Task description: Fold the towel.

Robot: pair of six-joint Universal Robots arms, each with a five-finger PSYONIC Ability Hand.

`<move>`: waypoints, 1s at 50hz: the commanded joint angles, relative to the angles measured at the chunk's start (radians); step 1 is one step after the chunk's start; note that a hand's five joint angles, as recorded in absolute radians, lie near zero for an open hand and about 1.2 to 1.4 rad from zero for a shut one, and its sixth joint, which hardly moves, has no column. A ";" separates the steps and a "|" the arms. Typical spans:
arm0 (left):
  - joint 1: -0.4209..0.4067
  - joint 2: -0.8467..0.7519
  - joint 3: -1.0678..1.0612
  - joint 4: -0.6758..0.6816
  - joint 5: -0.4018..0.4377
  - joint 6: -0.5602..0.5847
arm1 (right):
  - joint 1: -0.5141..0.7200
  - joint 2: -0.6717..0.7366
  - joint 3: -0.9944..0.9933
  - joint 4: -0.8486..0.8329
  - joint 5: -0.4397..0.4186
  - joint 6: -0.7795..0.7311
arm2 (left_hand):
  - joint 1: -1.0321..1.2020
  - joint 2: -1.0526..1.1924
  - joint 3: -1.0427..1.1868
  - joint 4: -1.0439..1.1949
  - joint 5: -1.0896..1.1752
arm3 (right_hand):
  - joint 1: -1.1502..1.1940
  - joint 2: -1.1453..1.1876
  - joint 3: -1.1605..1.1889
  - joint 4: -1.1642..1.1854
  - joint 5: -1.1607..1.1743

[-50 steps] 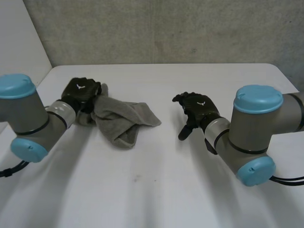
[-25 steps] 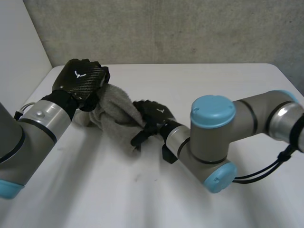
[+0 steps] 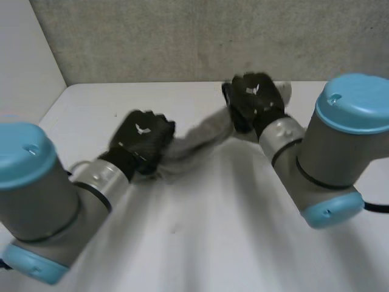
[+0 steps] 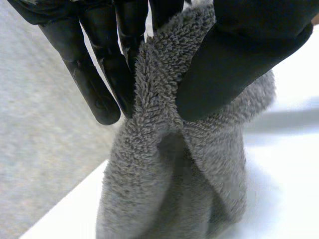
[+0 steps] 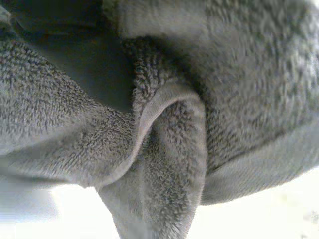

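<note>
The towel (image 3: 197, 135) is strung as a bunched grey band between the two hands, over the far half of the table (image 3: 200, 237). One end is pinched by the left hand (image 3: 143, 135). In the left wrist view a thick ridge of pile is clamped between the fingers (image 4: 94, 79) and the thumb (image 4: 234, 59), with the rest hanging below in loose folds. The other end is met by the right hand (image 3: 252, 100), and a little cloth shows beyond it. In the right wrist view only the thumb, gathered folds and a hemmed edge are seen, so whether that hand is closed on the towel cannot be told.

The step in hand is judged to be the drawing-out of the cloth, so that it can be laid flat before any fold is made. It would be done well if the pull were kept even and gentle. A hard pull could strip the ridge from the left pinch.

The band looks roped rather than spread, so a twist should be looked for and undone before lowering. The two ends should be brought down level and together, with one edge set on the table first. A hold on corners would serve better than a hold on bunches — that would be worth correcting once the cloth lies flat.
</note>
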 commanded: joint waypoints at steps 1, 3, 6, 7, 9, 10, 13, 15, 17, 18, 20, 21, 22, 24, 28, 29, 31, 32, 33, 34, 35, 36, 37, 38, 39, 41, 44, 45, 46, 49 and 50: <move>-0.154 -0.061 -0.047 0.007 -0.150 -0.060 | -0.039 -0.023 0.118 0.172 0.005 -0.215 | 0.258 0.185 0.185 0.178 0.215 | 0.441 0.219 0.213 0.206 0.255; -0.176 -0.068 -0.061 0.007 -0.154 -0.090 | -0.067 -0.026 0.156 0.201 -0.007 -0.242 | 0.258 0.185 0.185 0.178 0.215 | 0.441 0.219 0.213 0.206 0.255; -0.196 -0.081 -0.071 0.009 -0.154 -0.146 | -0.096 -0.026 0.221 0.214 -0.007 -0.257 | 0.258 0.185 0.185 0.178 0.215 | 0.145 -0.077 -0.083 -0.090 -0.041; -0.196 -0.082 -0.072 0.009 -0.154 -0.164 | -0.098 -0.026 0.244 0.212 -0.005 -0.257 | 0.052 -0.021 -0.021 -0.028 0.009 | -0.116 -0.338 -0.344 -0.351 -0.302; -0.196 -0.082 -0.072 0.009 -0.154 -0.173 | -0.101 -0.026 0.259 0.211 -0.005 -0.255 | -0.232 -0.305 -0.305 -0.312 -0.275 | -0.226 -0.449 -0.454 -0.461 -0.412; -0.196 -0.082 -0.072 0.009 -0.154 -0.173 | -0.101 -0.026 0.259 0.211 -0.005 -0.255 | -0.235 -0.308 -0.308 -0.315 -0.278 | -0.228 -0.450 -0.455 -0.462 -0.414; -0.195 -0.078 -0.065 0.007 -0.154 -0.172 | -0.106 -0.026 0.279 0.200 -0.005 -0.244 | -0.393 -0.466 -0.467 -0.474 -0.437 | -0.313 -0.535 -0.540 -0.547 -0.499; -0.181 -0.061 -0.062 0.004 -0.150 -0.170 | -0.125 -0.027 0.295 0.180 -0.007 -0.206 | -0.440 -0.513 -0.513 -0.521 -0.483 | -0.330 -0.552 -0.558 -0.565 -0.516; -0.172 -0.049 -0.061 0.001 -0.150 -0.170 | -0.145 -0.033 0.302 0.172 -0.010 -0.174 | -0.484 -0.557 -0.557 -0.564 -0.527 | -0.330 -0.553 -0.558 -0.565 -0.516; -0.172 -0.048 -0.061 0.001 -0.150 -0.170 | -0.162 -0.049 0.307 0.169 -0.014 -0.140 | -0.484 -0.557 -0.558 -0.565 -0.528 | -0.330 -0.553 -0.558 -0.565 -0.516; -0.124 -0.001 -0.058 -0.002 -0.147 -0.167 | -0.179 -0.075 0.311 0.169 -0.028 -0.110 | -0.549 -0.622 -0.622 -0.629 -0.592 | -0.330 -0.553 -0.558 -0.565 -0.516; -0.124 -0.001 -0.058 -0.002 -0.147 -0.167 | -0.179 -0.075 0.312 0.169 -0.028 -0.109 | -0.549 -0.622 -0.622 -0.629 -0.592 | -0.330 -0.553 -0.558 -0.565 -0.516; -0.095 0.023 -0.056 -0.002 -0.144 -0.167 | -0.194 -0.095 0.319 0.169 -0.047 -0.080 | -0.558 -0.631 -0.631 -0.638 -0.601 | -0.330 -0.553 -0.558 -0.565 -0.516; -0.064 0.042 -0.052 -0.002 -0.133 -0.166 | -0.213 -0.109 0.330 0.169 -0.071 -0.056 | -0.558 -0.631 -0.631 -0.638 -0.601 | -0.330 -0.553 -0.558 -0.565 -0.516; 0.018 0.065 -0.038 -0.010 -0.044 -0.166 | -0.257 -0.119 0.367 0.171 -0.158 -0.002 | -0.561 -0.634 -0.634 -0.641 -0.604 | -0.324 -0.547 -0.552 -0.559 -0.510; 0.019 0.065 -0.038 -0.010 -0.044 -0.166 | -0.257 -0.119 0.367 0.171 -0.159 -0.002 | -0.561 -0.634 -0.634 -0.641 -0.604 | -0.324 -0.547 -0.552 -0.559 -0.510; 0.069 0.065 -0.030 -0.031 0.045 -0.161 | -0.271 -0.118 0.387 0.171 -0.189 0.021 | -0.561 -0.634 -0.634 -0.641 -0.604 | -0.316 -0.538 -0.543 -0.550 -0.502; 0.069 0.065 -0.030 -0.031 0.045 -0.161 | -0.271 -0.118 0.387 0.171 -0.189 0.021 | -0.561 -0.634 -0.634 -0.641 -0.604 | -0.316 -0.538 -0.543 -0.550 -0.502; 0.097 0.057 -0.026 -0.047 0.091 -0.155 | -0.273 -0.118 0.394 0.172 -0.195 0.027 | -0.561 -0.634 -0.634 -0.641 -0.604 | -0.310 -0.532 -0.537 -0.544 -0.496; 0.097 0.057 -0.026 -0.047 0.091 -0.155 | -0.277 -0.118 0.402 0.172 -0.197 0.027 | -0.561 -0.634 -0.634 -0.641 -0.604 | -0.298 -0.520 -0.526 -0.533 -0.484; 0.121 0.048 -0.018 -0.060 0.134 -0.147 | -0.277 -0.118 0.402 0.172 -0.197 0.027 | -0.561 -0.634 -0.634 -0.641 -0.604 | -0.298 -0.520 -0.525 -0.533 -0.484; 0.141 0.031 -0.010 -0.071 0.172 -0.135 | -0.279 -0.118 0.408 0.172 -0.200 0.027 | -0.561 -0.634 -0.634 -0.641 -0.604 | -0.281 -0.503 -0.508 -0.515 -0.467; 0.141 0.031 -0.010 -0.071 0.172 -0.135 | -0.279 -0.118 0.408 0.172 -0.200 0.027 | -0.561 -0.634 -0.634 -0.641 -0.604 | -0.280 -0.503 -0.508 -0.515 -0.466; 0.157 0.004 -0.001 -0.082 0.201 -0.115 | -0.279 -0.119 0.413 0.172 -0.203 0.027 | -0.561 -0.634 -0.634 -0.641 -0.604 | -0.237 -0.459 -0.464 -0.471 -0.423; 0.173 -0.024 0.008 -0.088 0.223 -0.088 | -0.279 -0.119 0.416 0.172 -0.205 0.027 | -0.561 -0.634 -0.634 -0.641 -0.604 | -0.201 -0.424 -0.429 -0.436 -0.387; 0.193 -0.051 0.019 -0.094 0.237 -0.051 | -0.282 -0.121 0.416 0.172 -0.206 0.027 | -0.561 -0.634 -0.634 -0.641 -0.604 | -0.192 -0.415 -0.420 -0.427 -0.378; 0.233 -0.108 0.046 -0.097 0.248 0.018 | -0.291 -0.124 0.417 0.175 -0.208 0.027 | -0.558 -0.631 -0.631 -0.638 -0.601 | -0.178 -0.400 -0.405 -0.412 -0.364; 0.233 -0.108 0.047 -0.097 0.248 0.018 | -0.291 -0.124 0.417 0.175 -0.208 0.027 | -0.558 -0.631 -0.631 -0.638 -0.601 | -0.178 -0.400 -0.405 -0.412 -0.364; 0.242 -0.142 0.066 -0.099 0.248 0.050 | -0.291 -0.124 0.419 0.175 -0.208 0.027 | -0.555 -0.628 -0.628 -0.635 -0.598 | -0.154 -0.377 -0.382 -0.389 -0.340; 0.252 -0.206 0.114 -0.105 0.248 0.099 | -0.290 -0.124 0.423 0.175 -0.208 0.027 | -0.549 -0.622 -0.622 -0.629 -0.592 | -0.142 -0.365 -0.370 -0.377 -0.328; 0.258 -0.235 0.135 -0.106 0.248 0.116 | -0.290 -0.124 0.427 0.175 -0.208 0.027 | -0.549 -0.622 -0.622 -0.629 -0.592 | -0.142 -0.365 -0.370 -0.377 -0.328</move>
